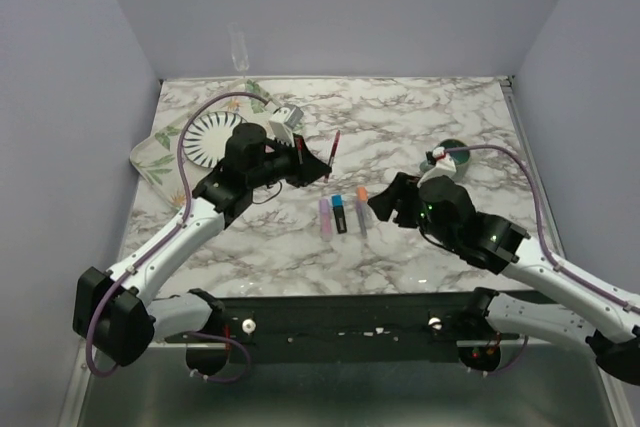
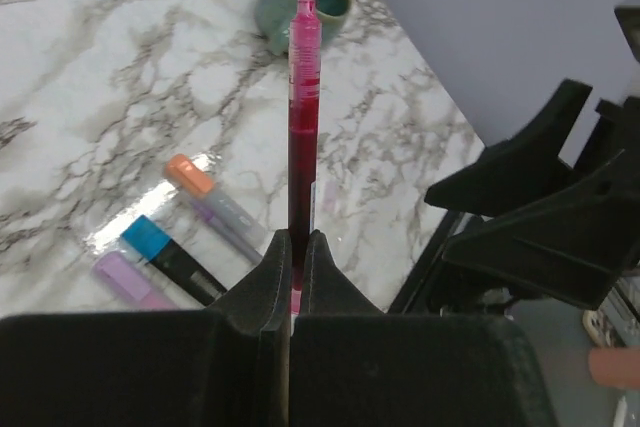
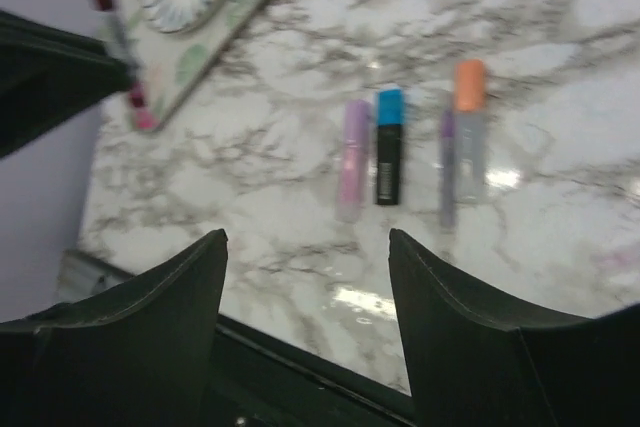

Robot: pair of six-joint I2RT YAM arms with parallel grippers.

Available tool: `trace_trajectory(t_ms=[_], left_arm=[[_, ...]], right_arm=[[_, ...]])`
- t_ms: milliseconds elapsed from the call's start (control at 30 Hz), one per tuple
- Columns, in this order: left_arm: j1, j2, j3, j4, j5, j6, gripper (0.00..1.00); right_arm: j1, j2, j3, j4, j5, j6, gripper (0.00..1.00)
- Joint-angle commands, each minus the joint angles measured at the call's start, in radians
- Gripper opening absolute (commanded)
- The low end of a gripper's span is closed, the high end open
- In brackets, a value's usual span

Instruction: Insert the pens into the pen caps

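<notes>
My left gripper [image 1: 308, 160] is shut on a thin red pen [image 1: 333, 152] and holds it above the table, tip pointing away; the left wrist view shows the pen [image 2: 303, 97] clamped between the jaws [image 2: 297, 247]. Four short markers lie side by side mid-table: a pink-purple one [image 1: 325, 217], a black one with a blue end [image 1: 339, 212], a thin purple one, and a pale grey one with an orange end [image 1: 361, 209]. They also show in the right wrist view [image 3: 389, 147]. My right gripper [image 1: 385, 202] is open and empty just right of them [image 3: 307, 242]. I see no loose caps.
A teal-green mug [image 1: 452, 155] stands at the right behind my right arm, also in the left wrist view [image 2: 305, 2]. A patterned tray [image 1: 150, 157] with a striped plate [image 1: 215, 137] sits at the back left. A clear glass [image 1: 238, 47] stands at the back edge.
</notes>
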State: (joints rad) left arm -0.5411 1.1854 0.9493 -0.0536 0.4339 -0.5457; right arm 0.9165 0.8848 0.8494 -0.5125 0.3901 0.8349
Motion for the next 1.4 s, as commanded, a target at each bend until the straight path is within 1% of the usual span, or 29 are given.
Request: trace_trajectory(t_ms=[0, 133, 200, 267, 333, 400, 433, 600, 633, 700, 733, 800, 833, 867, 900, 967, 1000, 1033, 1067, 1133, 1200, 1300, 1367], left_arm=[[-0.013, -0.021, -0.029, 0.107, 0.248, 0.047, 0.0], [-0.02, -0.053, -0.03, 0.109, 0.333, 0.064, 0.0], [-0.026, -0.072, -0.038, 0.118, 0.368, 0.064, 0.0], [-0.042, -0.082, -0.056, 0.147, 0.379, 0.058, 0.0], [-0.056, -0.095, -0.073, 0.17, 0.393, 0.043, 0.0], [-0.072, -0.101, -0.076, 0.184, 0.405, 0.032, 0.0], [-0.077, -0.102, -0.08, 0.19, 0.41, 0.032, 0.0], [-0.099, -0.113, -0.083, 0.193, 0.404, 0.029, 0.0], [-0.1, -0.113, -0.083, 0.193, 0.404, 0.03, 0.0], [-0.103, -0.112, -0.081, 0.192, 0.396, 0.026, 0.0], [-0.103, -0.112, -0.08, 0.193, 0.393, 0.023, 0.0], [-0.103, -0.106, -0.076, 0.196, 0.394, 0.012, 0.0], [-0.103, -0.102, -0.072, 0.198, 0.396, 0.009, 0.0], [-0.103, -0.099, -0.069, 0.198, 0.397, 0.004, 0.0], [-0.103, -0.092, -0.066, 0.198, 0.402, 0.0, 0.0], [-0.103, -0.081, -0.055, 0.204, 0.414, -0.01, 0.0], [-0.103, -0.064, -0.05, 0.205, 0.419, -0.022, 0.03], [-0.103, -0.057, -0.047, 0.213, 0.452, -0.029, 0.18], [-0.103, -0.049, -0.044, 0.224, 0.466, -0.042, 0.24], [-0.103, -0.033, -0.047, 0.259, 0.48, -0.066, 0.31], [-0.103, -0.033, -0.05, 0.271, 0.479, -0.068, 0.31], [-0.103, -0.03, -0.049, 0.273, 0.479, -0.065, 0.35], [-0.103, -0.029, -0.05, 0.281, 0.488, -0.066, 0.35]], right_arm=[[-0.008, -0.105, -0.032, 0.42, -0.313, -0.202, 0.72], [-0.01, -0.115, -0.007, 0.495, -0.277, -0.204, 0.85], [-0.01, -0.068, 0.034, 0.499, -0.309, -0.206, 0.85], [-0.01, -0.031, 0.068, 0.465, -0.309, -0.191, 0.85], [-0.01, 0.005, 0.074, 0.48, -0.309, -0.163, 0.84], [-0.01, 0.014, 0.066, 0.497, -0.301, -0.143, 0.8], [-0.01, 0.02, 0.065, 0.497, -0.295, -0.132, 0.75], [-0.01, 0.026, 0.074, 0.485, -0.283, -0.102, 0.66], [-0.008, 0.023, 0.073, 0.488, -0.281, -0.1, 0.57], [-0.01, 0.011, 0.062, 0.496, -0.273, -0.099, 0.45], [-0.008, 0.008, 0.059, 0.502, -0.275, -0.097, 0.34], [-0.008, 0.005, 0.056, 0.502, -0.28, -0.095, 0.24], [-0.008, 0.005, 0.054, 0.502, -0.283, -0.092, 0.13], [-0.008, 0.003, 0.051, 0.502, -0.289, -0.091, 0.05], [-0.01, -0.003, 0.042, 0.503, -0.289, -0.085, 0.01], [-0.01, -0.01, 0.03, 0.543, -0.293, -0.08, 0.01], [-0.008, -0.015, 0.028, 0.548, -0.293, -0.079, 0.01], [-0.01, -0.018, 0.024, 0.555, -0.29, -0.077, 0.01], [-0.008, -0.021, 0.023, 0.56, -0.29, -0.076, 0.01], [-0.008, -0.029, 0.019, 0.575, -0.289, -0.072, 0.01], [-0.008, -0.03, 0.019, 0.577, -0.292, -0.069, 0.01], [-0.01, -0.027, 0.017, 0.585, -0.303, -0.066, 0.01], [-0.01, -0.026, 0.014, 0.585, -0.307, -0.066, 0.01]])
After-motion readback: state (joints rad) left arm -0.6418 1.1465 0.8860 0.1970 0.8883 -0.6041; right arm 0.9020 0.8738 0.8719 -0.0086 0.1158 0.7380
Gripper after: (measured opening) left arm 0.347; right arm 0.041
